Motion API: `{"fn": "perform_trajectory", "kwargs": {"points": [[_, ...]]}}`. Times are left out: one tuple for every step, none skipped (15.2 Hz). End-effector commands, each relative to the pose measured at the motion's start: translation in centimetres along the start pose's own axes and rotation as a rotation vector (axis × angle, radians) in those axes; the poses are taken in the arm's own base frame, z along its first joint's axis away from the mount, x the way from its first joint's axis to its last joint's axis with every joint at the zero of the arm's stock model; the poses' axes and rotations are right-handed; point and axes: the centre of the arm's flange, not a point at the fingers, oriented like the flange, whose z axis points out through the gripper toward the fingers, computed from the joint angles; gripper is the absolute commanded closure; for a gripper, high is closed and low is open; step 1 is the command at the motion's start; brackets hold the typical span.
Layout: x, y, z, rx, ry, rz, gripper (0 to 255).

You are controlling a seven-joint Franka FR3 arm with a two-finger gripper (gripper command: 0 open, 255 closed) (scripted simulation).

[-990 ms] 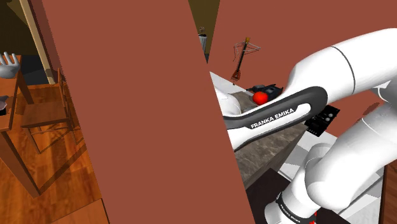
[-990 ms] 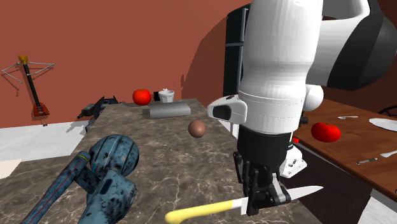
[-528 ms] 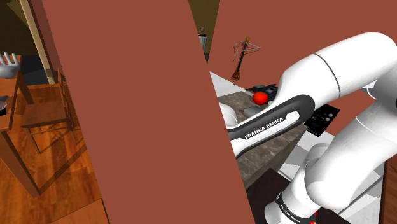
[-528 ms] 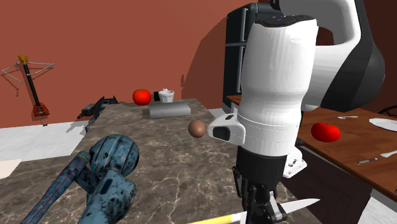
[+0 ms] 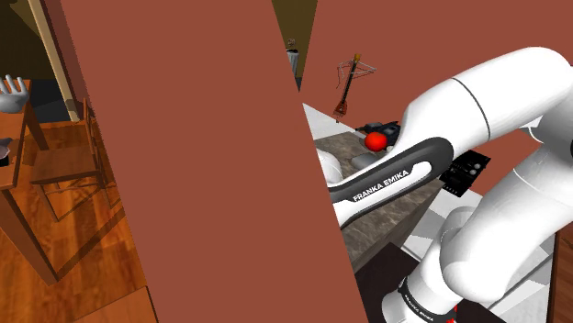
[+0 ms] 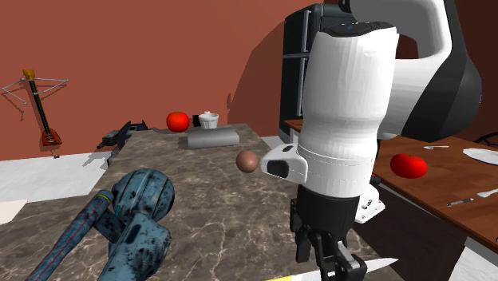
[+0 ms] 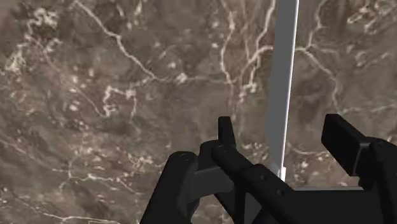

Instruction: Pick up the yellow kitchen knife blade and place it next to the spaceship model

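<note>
Logging the knife (image 7: 284,76) first: pale grey blade ran straight out from betw. the prongs of the gripper (image 7: 283,143) in wrist view, over dark marble counter (image 7: 114,95). The two fingers (image 7: 343,143) stood apart w/ a gap on each side of the blade and neither touching it, so hand was spread and clasped nothing. Could not tell whether the blade lay on the counter or just above it.

In second exterior view the knife sat at the counter's near end. A sliver of yellow handle showed to the left of the gripper and the pale tip poked out to the right. Gripper pointed straight down over it, white forearm (image 6: 351,96) upright above.

A dark, angular object was at the far left end of the counter, well apart from the knife. To its right stood a red ball (image 6: 177,121) and a small white pot (image 6: 209,120). A grey cylinder (image 6: 212,139) lay on its side just nearer than the pot. Brown ball (image 6: 247,161) was mid-counter, betw. cylinder and forearm. The spaceship model, big, blue and mottled w/ a tube, lay at near left.

Off the counter:
- crossbow-like item (image 6: 40,112) by the red-brown wall, far left
- wooden table (image 6: 447,180) at right w/ a red obj. (image 6: 408,165) on it
- dark cabinet (image 6: 294,72) behind the forearm

Shoulder view: red-brown wall panel (image 5: 202,156) hid much of the counter. Dark link (image 5: 395,174) lettered FRANKA EMIKA crossed near the red ball.
</note>
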Motion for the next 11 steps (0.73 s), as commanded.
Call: {"fn": "perform_trajectory", "kwargs": {"points": [[0.0,0.0,0.0,0.0,0.0,0.0,0],[0.0,0.0,0.0,0.0,0.0,0.0,0],[0.0,0.0,0.0,0.0,0.0,0.0,0],[0.0,0.0,0.0,0.0,0.0,0.0,0],[0.0,0.0,-1.3,0.0,0.0,0.0,0],[0.0,0.0,-2.6,0.0,0.0,0.0,0],[0.0,0.0,-4.0,0.0,0.0,0.0,0],[0.0,0.0,-5.0,0.0,0.0,0.0,0],[0.0,0.0,-5.0,0.0,0.0,0.0,0],[0.0,0.0,-5.0,0.0,0.0,0.0,0],[0.0,0.0,-5.0,0.0,0.0,0.0,0]]}}
